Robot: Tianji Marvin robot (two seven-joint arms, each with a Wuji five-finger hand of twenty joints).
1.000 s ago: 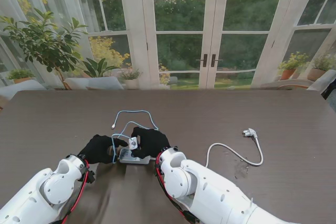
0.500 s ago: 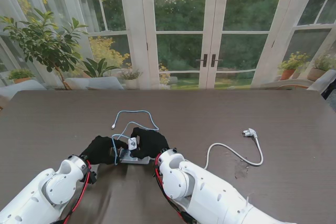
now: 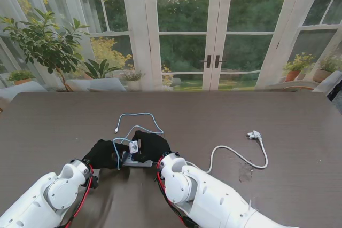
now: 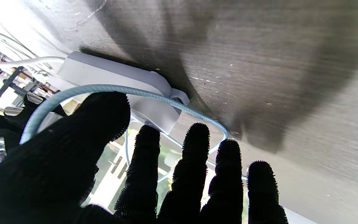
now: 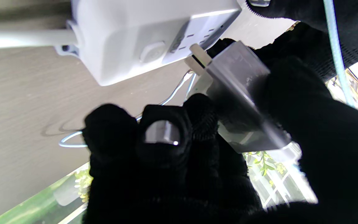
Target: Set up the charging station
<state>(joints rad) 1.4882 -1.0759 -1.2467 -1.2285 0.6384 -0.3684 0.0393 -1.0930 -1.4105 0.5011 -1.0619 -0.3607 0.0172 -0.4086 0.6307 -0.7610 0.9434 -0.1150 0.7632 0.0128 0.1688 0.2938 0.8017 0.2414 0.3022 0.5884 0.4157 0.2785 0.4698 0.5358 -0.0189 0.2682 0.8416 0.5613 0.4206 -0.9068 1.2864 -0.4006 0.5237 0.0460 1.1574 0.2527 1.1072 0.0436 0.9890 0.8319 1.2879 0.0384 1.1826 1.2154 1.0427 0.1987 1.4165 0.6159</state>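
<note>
Both hands have hardly moved: right hand (image 5: 228, 149) clamps the charger (image 5: 241, 102), prongs just beside the strip's (image 5: 154, 34) sockets, unplugged; left hand (image 4: 154, 174), fingers spread, steadies the strip

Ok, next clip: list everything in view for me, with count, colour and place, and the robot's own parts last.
power strip: 1, white, on the table between the two hands
power strip cord with plug: 1, white, running right from the strip, plug lying on the table
charger adapter: 1, grey-white, in the right hand, prongs at the strip's sockets, not yet seated
charging cable: 1, light blue, looped on the table beyond the hands, also passing over the left hand
table: 1, dark brown wood
potted plants: several, green, indoors along the windows and glass doors
left robot hand: 1, black glove, against the strip's left end
right robot hand: 1, black glove, holding the adapter
arms: 2, white
</note>
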